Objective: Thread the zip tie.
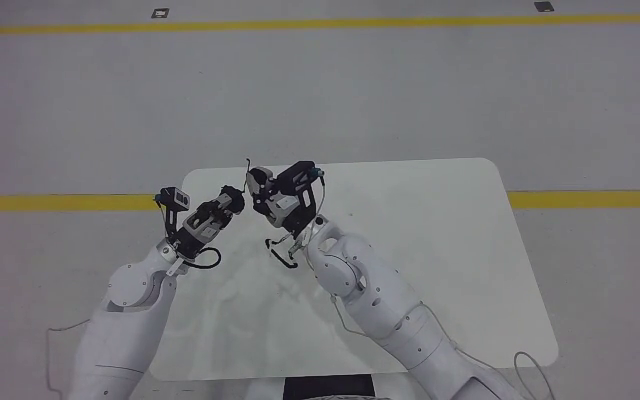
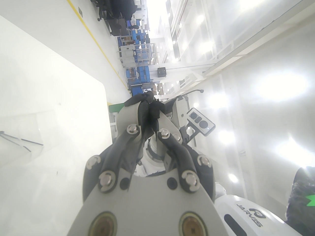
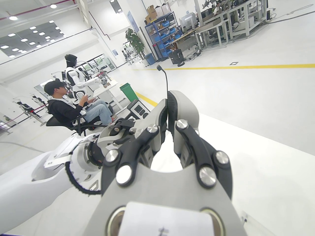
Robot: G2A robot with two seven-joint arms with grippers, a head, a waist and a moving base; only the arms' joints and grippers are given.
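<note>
Pale grey floor with a yellow line (image 1: 580, 199) painted across it runs behind a white surface (image 1: 440, 260) with rounded corners. Both arms are raised over its far left part, close together.

From where I stand, the left gripper (image 1: 237, 197) comes first, held up above the surface and tipped toward its partner. Seen from its own wrist, the left gripper (image 2: 147, 105) has its fingers (image 2: 128, 114) brought right together, the black pads at the tips bunched against each other. I can't tell whether anything is caught between them.

Just beside it, nearly tip to tip, is the right gripper (image 1: 257, 189). Its wrist view shows the right gripper (image 3: 167, 100) with its fingers (image 3: 182, 106) pressed together on the zip tie (image 3: 166, 82), a thin black strip that stands up out of the tips and ends in a small knob. In the top view the zip tie (image 1: 247, 166) is a fine dark line rising between the two grippers. In the left wrist view the zip tie (image 2: 196, 91) juts out to the right of the left fingertips, free at its knobbed end. How much of it lies below the right fingers is hidden.
</note>
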